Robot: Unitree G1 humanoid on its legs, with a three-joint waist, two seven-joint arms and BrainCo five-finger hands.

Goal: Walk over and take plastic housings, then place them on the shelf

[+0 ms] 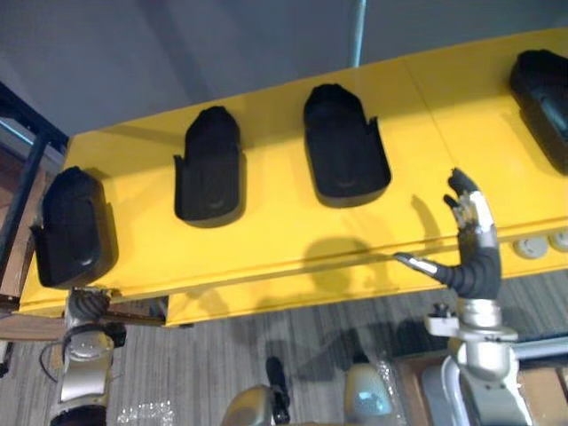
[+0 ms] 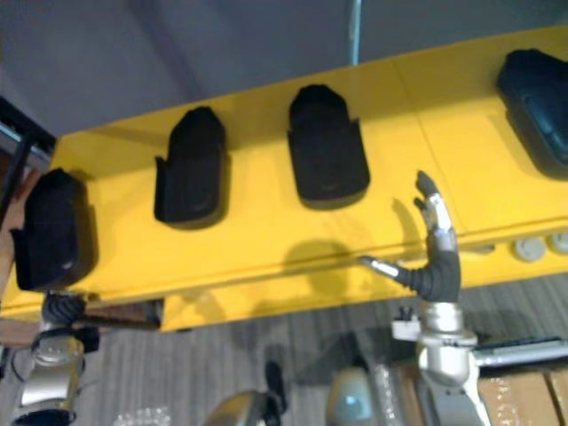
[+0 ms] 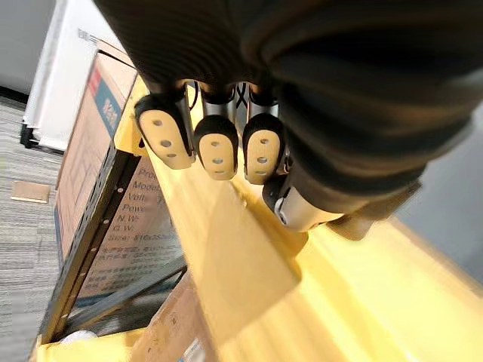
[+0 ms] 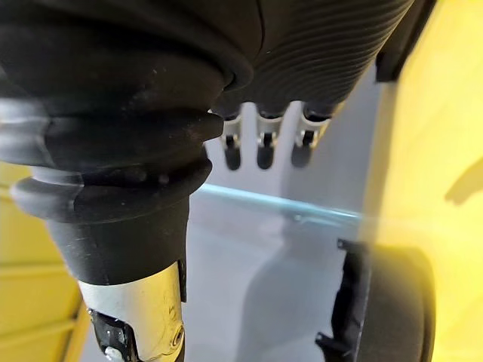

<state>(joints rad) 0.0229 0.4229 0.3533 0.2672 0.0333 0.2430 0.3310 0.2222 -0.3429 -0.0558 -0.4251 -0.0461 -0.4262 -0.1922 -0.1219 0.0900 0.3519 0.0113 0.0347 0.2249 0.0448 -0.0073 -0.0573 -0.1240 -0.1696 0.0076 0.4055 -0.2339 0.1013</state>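
Observation:
Several black plastic housings lie in a row on a yellow shelf (image 1: 266, 240): one at the left end (image 1: 73, 228), two in the middle (image 1: 210, 166) (image 1: 344, 142), one at the far right (image 1: 546, 98). My left hand (image 1: 87, 304) sits at the shelf's front edge just below the leftmost housing. Its fingers (image 3: 215, 147) are curled over the yellow surface, and nothing shows between them and the thumb. My right hand (image 1: 475, 235) stands upright in front of the shelf, right of the middle housings, fingers straight and thumb out, holding nothing. One housing (image 4: 392, 309) shows past it.
A printed cardboard box (image 3: 98, 151) stands beside the shelf's left end by a dark metal frame. More cardboard boxes (image 2: 524, 395) sit on the grey carpet at the lower right. Two small pale round fittings (image 1: 531, 247) sit on the shelf's front edge.

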